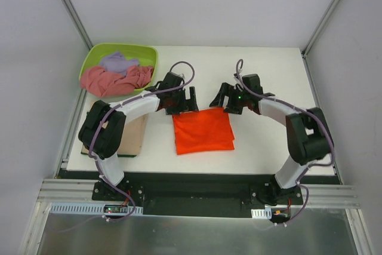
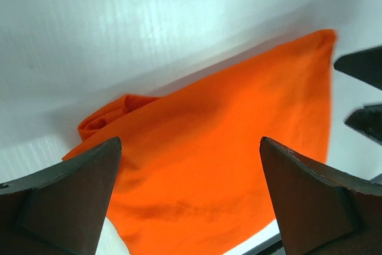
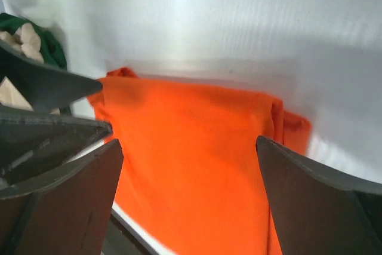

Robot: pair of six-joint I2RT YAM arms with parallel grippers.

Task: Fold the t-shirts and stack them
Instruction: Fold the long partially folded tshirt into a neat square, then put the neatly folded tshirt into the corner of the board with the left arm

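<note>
A bright orange t-shirt [image 1: 203,131] lies folded into a rough square on the white table [image 1: 268,64]. My left gripper [image 1: 184,101] hangs open over its far left corner, and my right gripper [image 1: 223,98] hangs open over its far right corner. The left wrist view shows the orange t-shirt [image 2: 227,147] below the open left gripper [image 2: 190,141], nothing held. In the right wrist view the orange t-shirt [image 3: 197,159] fills the gap of the open right gripper [image 3: 188,141]. A folded tan t-shirt [image 1: 135,137] lies at the left, partly hidden under the left arm.
A lime-green tub [image 1: 95,57] at the back left holds a crumpled pink t-shirt [image 1: 113,82] and a lavender t-shirt [image 1: 118,62]. The two grippers face each other closely; the left gripper's fingers [image 3: 59,88] show in the right wrist view.
</note>
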